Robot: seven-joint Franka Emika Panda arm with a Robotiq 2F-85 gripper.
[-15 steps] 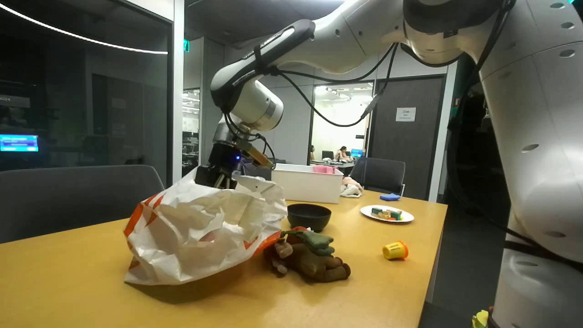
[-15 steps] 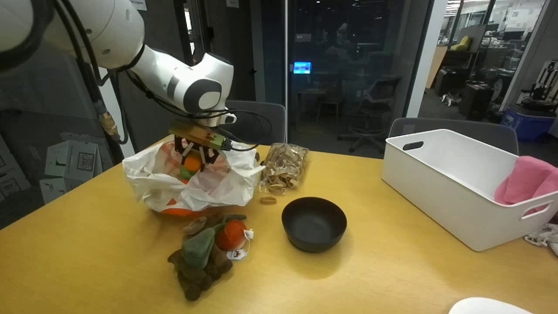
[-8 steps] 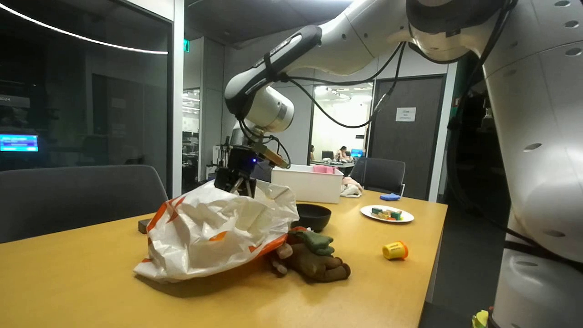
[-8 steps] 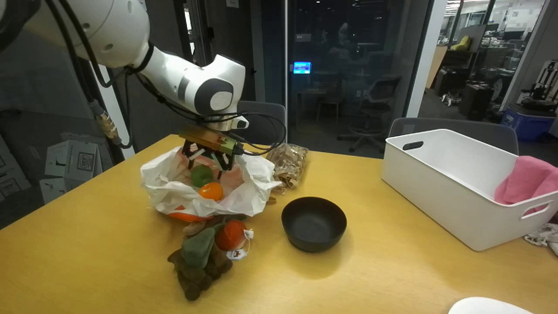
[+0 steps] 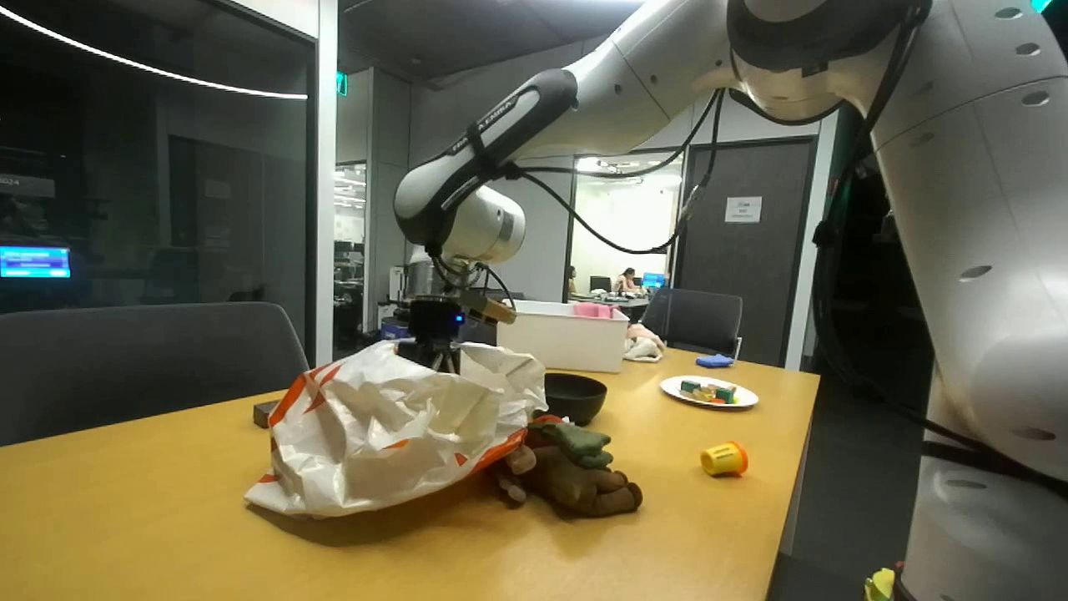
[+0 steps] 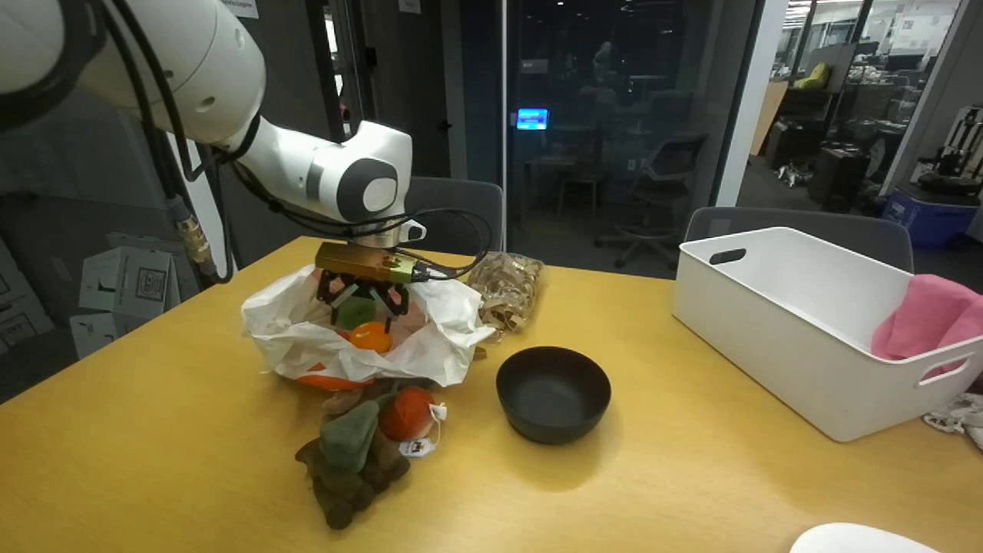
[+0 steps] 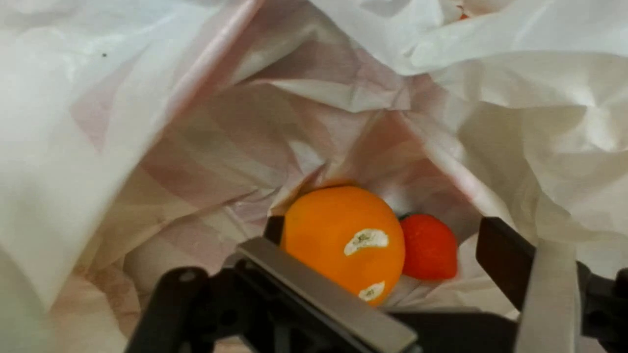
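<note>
From my remote seat I have the black gripper (image 7: 387,242) pointing down into the mouth of a crumpled white plastic bag (image 5: 375,442), slumped on a yellow table (image 5: 667,542). Its two fingers are spread wide and pinch nothing. In the wrist view an orange (image 7: 338,235) lies inside the bag, close by one fingertip; whether they touch I cannot tell. A smaller red fruit (image 7: 431,250) sits just beside the orange, and in an exterior view a green fruit (image 6: 355,313) shows behind the orange, partly screened by the gripper. Outside the bag, a brown stuffed toy (image 6: 338,484) lies just beside it, with a black bowl (image 6: 553,426) near and a white bin (image 6: 752,369) well apart. As for progress, I judge the reach into the bag to be still under way, and the fruit rests loose in there; no grip or lift is made yet, and bringing the gripper back out is left.
</note>
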